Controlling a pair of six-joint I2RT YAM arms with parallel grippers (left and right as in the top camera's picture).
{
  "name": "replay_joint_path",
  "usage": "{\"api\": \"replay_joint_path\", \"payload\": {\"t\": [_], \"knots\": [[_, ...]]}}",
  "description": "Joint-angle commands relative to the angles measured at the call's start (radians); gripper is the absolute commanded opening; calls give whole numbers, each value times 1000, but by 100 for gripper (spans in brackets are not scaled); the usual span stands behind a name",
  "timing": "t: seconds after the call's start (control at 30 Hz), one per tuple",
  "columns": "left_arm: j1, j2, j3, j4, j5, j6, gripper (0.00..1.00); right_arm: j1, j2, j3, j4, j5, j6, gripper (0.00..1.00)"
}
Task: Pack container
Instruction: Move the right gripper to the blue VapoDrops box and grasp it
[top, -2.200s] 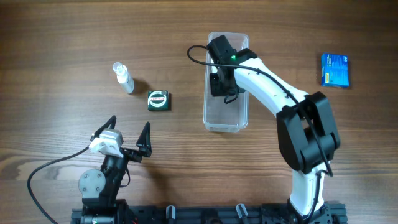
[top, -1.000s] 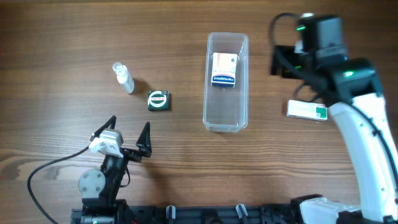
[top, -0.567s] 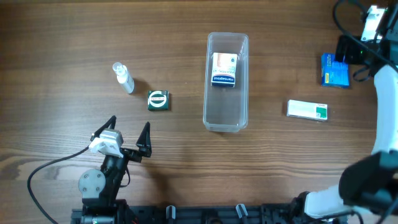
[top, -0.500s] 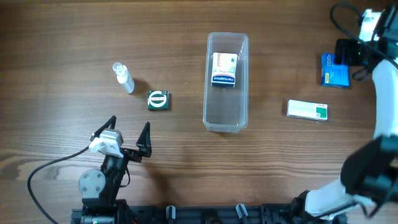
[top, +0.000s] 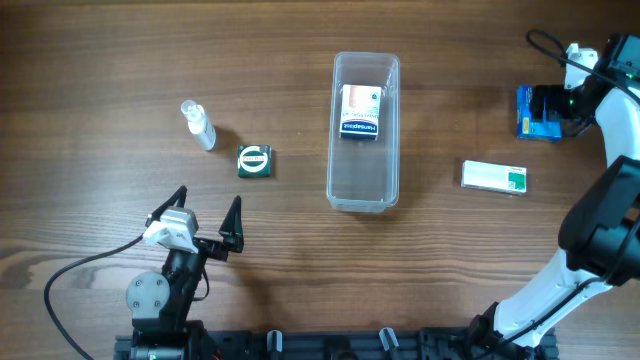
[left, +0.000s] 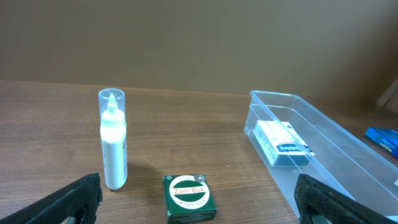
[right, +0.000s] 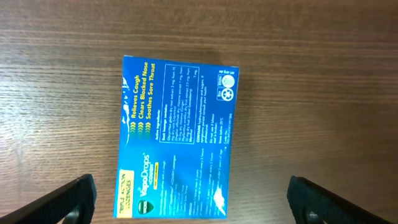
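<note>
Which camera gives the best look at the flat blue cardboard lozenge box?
The right wrist view: the flat blue cardboard box fills much of the frame, its print readable. Overhead shows it small, print illegible. The left wrist view catches only a blue sliver at its right edge.

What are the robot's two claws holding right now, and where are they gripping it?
Nothing is held. The right gripper hangs open over the blue box, with its fingers wide of the box's sides. The left gripper is open and empty.
</note>
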Motion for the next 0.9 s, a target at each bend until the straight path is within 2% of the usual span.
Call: {"api": "replay_joint_path", "payload": {"t": [0.0, 0.37, 0.6, 0.87], "knots": [[-6, -9, -5, -1, -3, 12, 100, -2, 51, -7, 17, -46, -6, 100], [-6, -9, -5, -1, -3, 12, 100, -1, 123, -7, 66, -50, 21, 100], [-6, -9, -5, -1, -3, 12, 100, 1, 138, -7, 79, -121, 53, 100], [-6, -9, -5, -1, -3, 12, 100, 5, 165, -7, 82, -74, 66, 99]]}}
